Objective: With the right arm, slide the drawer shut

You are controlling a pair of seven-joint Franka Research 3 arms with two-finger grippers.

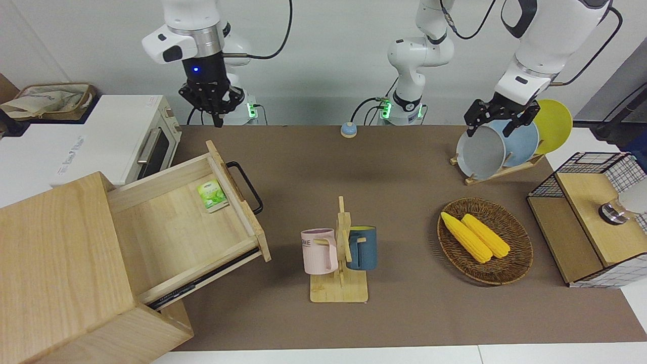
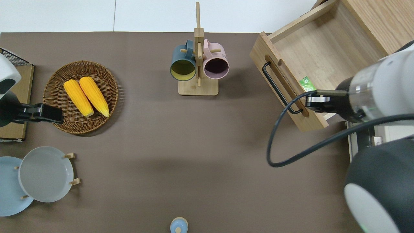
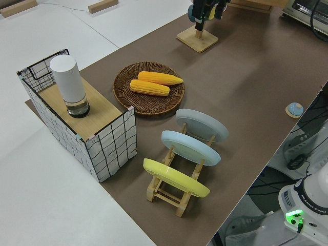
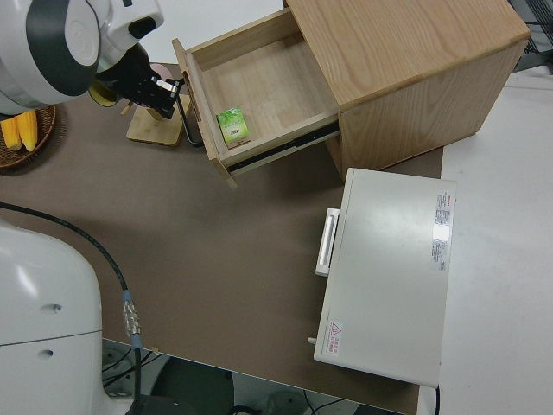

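Light-wood drawer (image 1: 187, 222) stands open below the right tool (image 1: 215, 101), fingers together; next, push its front inward.

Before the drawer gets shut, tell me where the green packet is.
The green packet lies inside the open drawer, on its floor right against the front panel, toward the end nearer the robots, at the right arm's end of the table.

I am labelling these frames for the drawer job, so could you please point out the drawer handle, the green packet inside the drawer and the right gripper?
Drawer handle (image 1: 248, 185): front view, on the black bar.
Green packet (image 1: 212, 195): front view, packet's middle.
Right gripper (image 1: 216, 107): front view, between the fingertips.
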